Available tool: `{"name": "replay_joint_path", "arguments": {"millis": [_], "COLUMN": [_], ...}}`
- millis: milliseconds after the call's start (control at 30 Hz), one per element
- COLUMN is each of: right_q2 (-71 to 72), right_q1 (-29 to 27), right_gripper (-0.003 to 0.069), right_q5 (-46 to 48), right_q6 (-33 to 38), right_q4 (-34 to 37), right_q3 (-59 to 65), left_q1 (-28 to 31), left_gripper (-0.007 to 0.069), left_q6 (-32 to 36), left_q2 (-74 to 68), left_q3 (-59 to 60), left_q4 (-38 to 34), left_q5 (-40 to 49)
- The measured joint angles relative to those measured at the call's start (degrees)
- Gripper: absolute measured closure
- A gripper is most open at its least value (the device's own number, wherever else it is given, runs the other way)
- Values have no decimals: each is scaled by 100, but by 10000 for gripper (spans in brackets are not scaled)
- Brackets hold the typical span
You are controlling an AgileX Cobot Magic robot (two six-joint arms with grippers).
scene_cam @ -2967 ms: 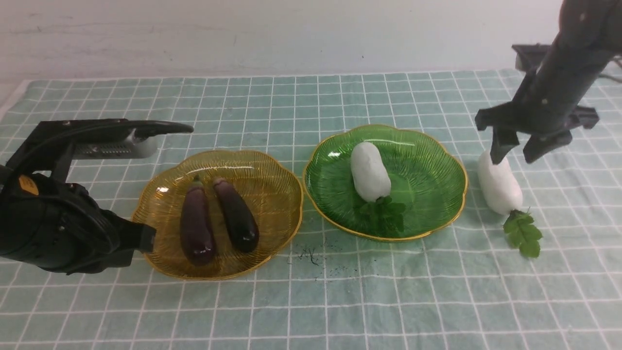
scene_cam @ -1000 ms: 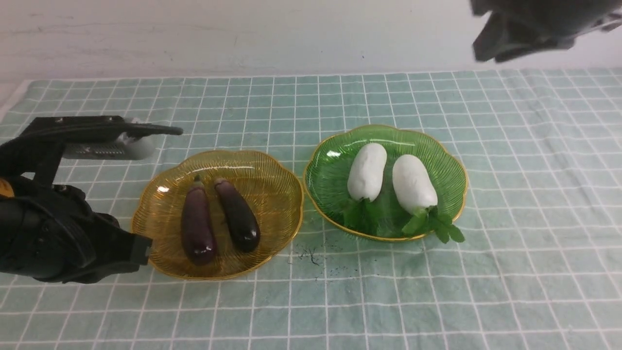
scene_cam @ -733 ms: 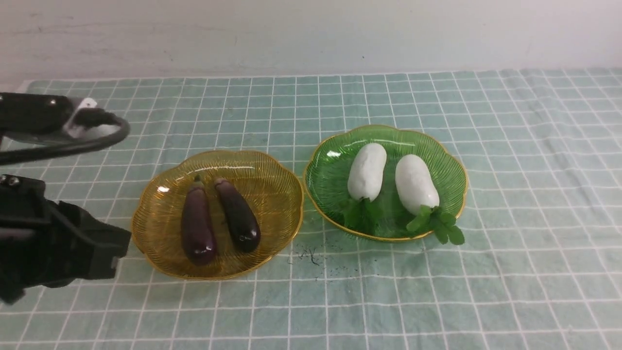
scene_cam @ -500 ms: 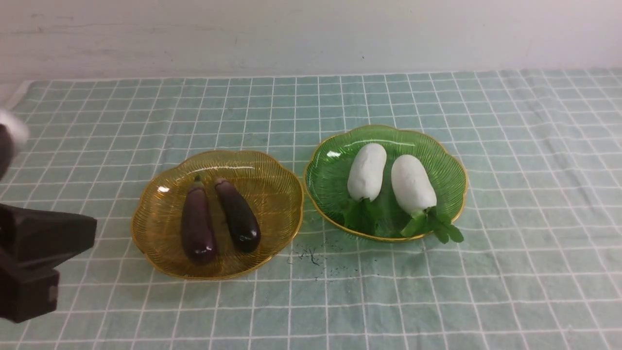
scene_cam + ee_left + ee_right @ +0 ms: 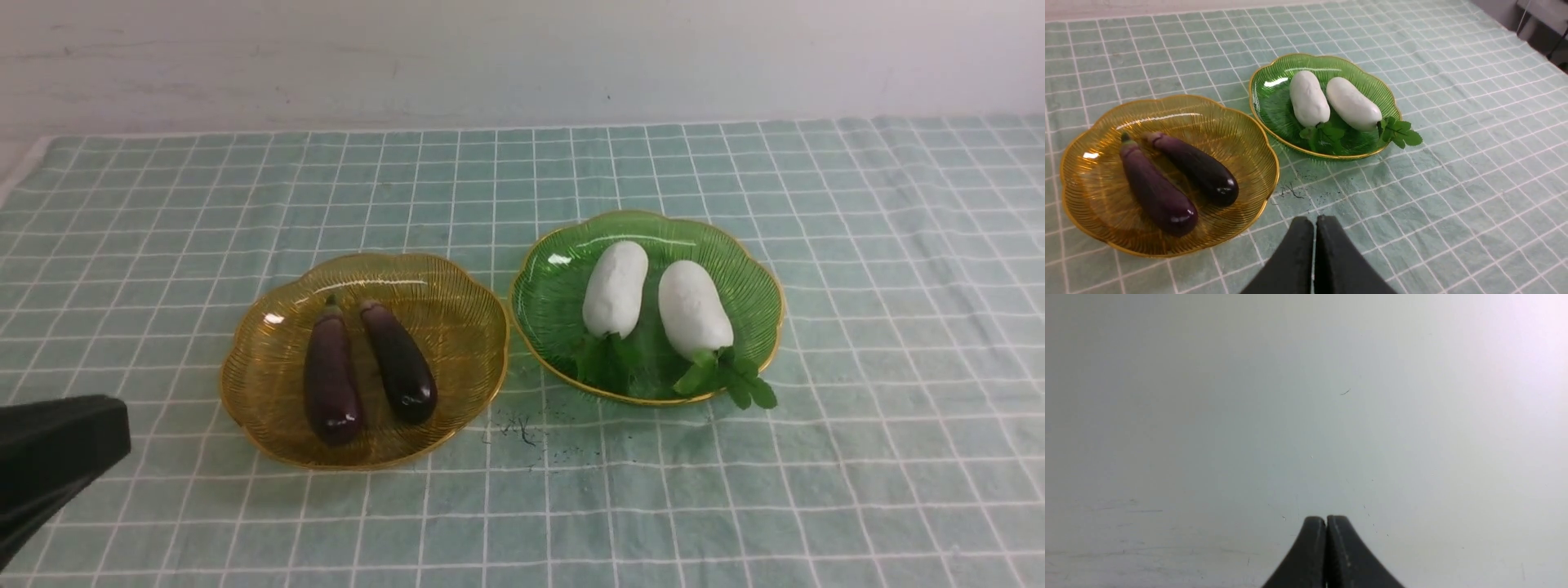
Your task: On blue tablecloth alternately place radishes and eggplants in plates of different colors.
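Two white radishes (image 5: 616, 287) (image 5: 694, 308) lie side by side in the green plate (image 5: 563, 245), leaves toward me. Two purple eggplants (image 5: 331, 382) (image 5: 398, 371) lie side by side in the amber-yellow plate (image 5: 457, 286). Both plates sit on the blue tablecloth (image 5: 857, 457). My left gripper (image 5: 1314, 222) is shut and empty, held above the cloth on my side of the amber plate (image 5: 1098, 122); only a dark part of that arm (image 5: 49, 453) shows in the front view. My right gripper (image 5: 1326, 520) is shut and empty, facing a bare pale wall, out of the front view.
Small dark specks (image 5: 522, 429) lie on the cloth between the plates on the near side. A pale wall (image 5: 522, 57) runs behind the cloth's far edge. The table's right edge and dark furniture (image 5: 1543, 24) show in the left wrist view.
The right gripper carried the second radish into the green plate, let go and rose out of view. The left arm pulled back toward the lower left corner.
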State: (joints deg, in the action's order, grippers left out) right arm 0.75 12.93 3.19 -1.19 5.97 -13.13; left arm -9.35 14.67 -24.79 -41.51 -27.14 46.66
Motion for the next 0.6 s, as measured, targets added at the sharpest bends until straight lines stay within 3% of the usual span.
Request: {"name": "replay_joint_path", "arguments": {"millis": [300, 600], "right_q2": [0, 0], "right_q1": [0, 0], "right_gripper": [673, 673], "right_q5": [5, 9], "right_q6": [0, 0], "right_q4": [0, 0], "right_q3": [0, 0], "left_q1": [0, 0], "left_gripper": [632, 632], "left_q6": [0, 0], "left_q2": [1240, 1378], "left_q3": [1278, 1526], "left_q4": [-69, -85], "left_q5": [-1058, -855]}}
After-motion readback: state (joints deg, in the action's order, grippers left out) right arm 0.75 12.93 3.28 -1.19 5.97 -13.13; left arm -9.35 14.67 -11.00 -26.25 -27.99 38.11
